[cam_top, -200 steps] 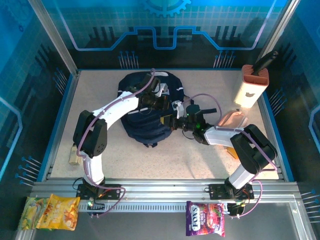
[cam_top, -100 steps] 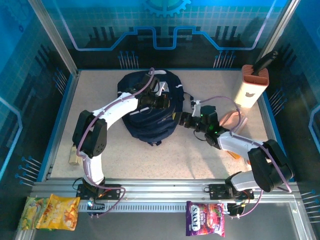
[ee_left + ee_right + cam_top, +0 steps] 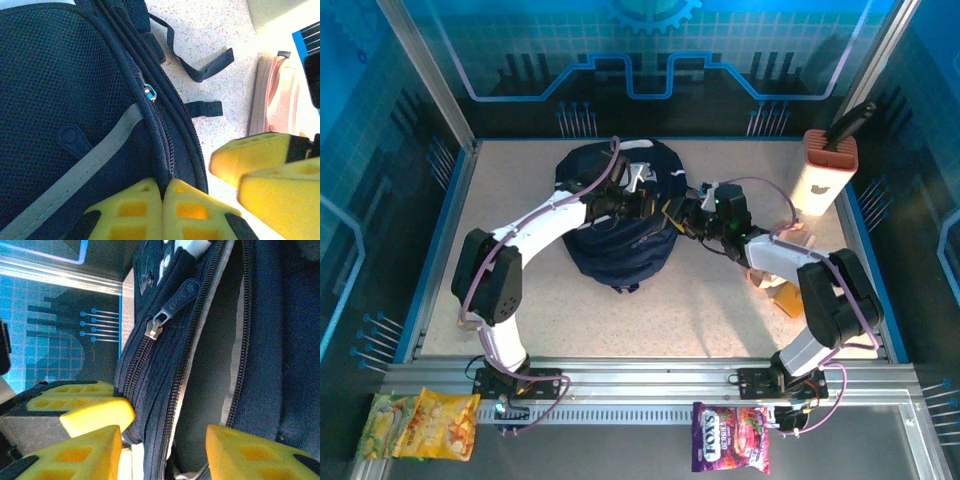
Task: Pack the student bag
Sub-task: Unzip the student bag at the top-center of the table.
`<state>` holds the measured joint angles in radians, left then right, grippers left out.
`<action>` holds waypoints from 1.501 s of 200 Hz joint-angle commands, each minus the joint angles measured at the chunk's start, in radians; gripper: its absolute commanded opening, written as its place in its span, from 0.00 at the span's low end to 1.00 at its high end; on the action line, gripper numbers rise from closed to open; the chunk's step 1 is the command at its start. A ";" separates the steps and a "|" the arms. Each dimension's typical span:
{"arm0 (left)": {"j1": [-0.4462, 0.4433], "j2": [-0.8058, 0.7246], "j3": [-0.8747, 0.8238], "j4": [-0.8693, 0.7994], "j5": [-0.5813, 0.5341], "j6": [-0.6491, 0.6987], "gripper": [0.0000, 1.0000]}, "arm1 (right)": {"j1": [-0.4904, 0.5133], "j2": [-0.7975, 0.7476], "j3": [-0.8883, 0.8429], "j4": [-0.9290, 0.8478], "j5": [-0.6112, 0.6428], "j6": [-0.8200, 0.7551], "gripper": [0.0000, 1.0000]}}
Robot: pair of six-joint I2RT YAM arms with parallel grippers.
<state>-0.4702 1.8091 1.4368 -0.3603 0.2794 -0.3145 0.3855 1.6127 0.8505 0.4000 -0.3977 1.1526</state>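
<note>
Left pincer (image 3: 162, 200) clamped on the zip seam of the student bag (image 3: 620, 235), right pincer (image 3: 164, 435) open astride it. Bag sits mid table (image 3: 700, 310), zip looks open; pink case (image 3: 277, 95) lies outside. We judge packing barely started.

student bag (image 3: 620, 250) mid-table, tall container (image 3: 825, 175) far right

tight on the right, open in front

the left gripper (image 3: 658, 207) and right gripper (image 3: 678, 214) crowd just beside each other at the right edge of the student bag (image 3: 615, 235). a tall holder (image 3: 823, 180) fills the far right corner. bare table (image 3: 690, 310) lies open between bag and near rail.
</note>
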 commanded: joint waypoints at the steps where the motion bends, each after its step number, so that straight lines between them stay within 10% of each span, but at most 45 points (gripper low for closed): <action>1: 0.005 -0.062 -0.005 0.036 0.052 0.002 0.00 | 0.006 0.042 0.054 -0.004 -0.062 0.033 0.43; 35: 0.005 -0.064 -0.005 0.035 0.053 -0.019 0.00 | 0.013 0.097 0.050 0.106 -0.128 0.081 0.31; 78: 0.006 -0.126 -0.061 0.023 -0.008 -0.072 0.33 | 0.018 0.142 0.058 0.219 -0.175 0.119 0.13; 141: 0.004 -0.415 -0.409 0.063 -0.085 -0.125 0.67 | 0.019 0.112 0.071 0.223 -0.182 0.104 0.12; 300: -0.054 -0.394 -0.705 0.502 -0.136 -0.332 0.73 | 0.069 0.073 0.111 0.223 -0.184 0.143 0.13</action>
<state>-0.5167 1.3857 0.7387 0.0475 0.1616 -0.6048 0.4332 1.7298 0.9165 0.5507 -0.5468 1.2911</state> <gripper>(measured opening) 0.728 0.128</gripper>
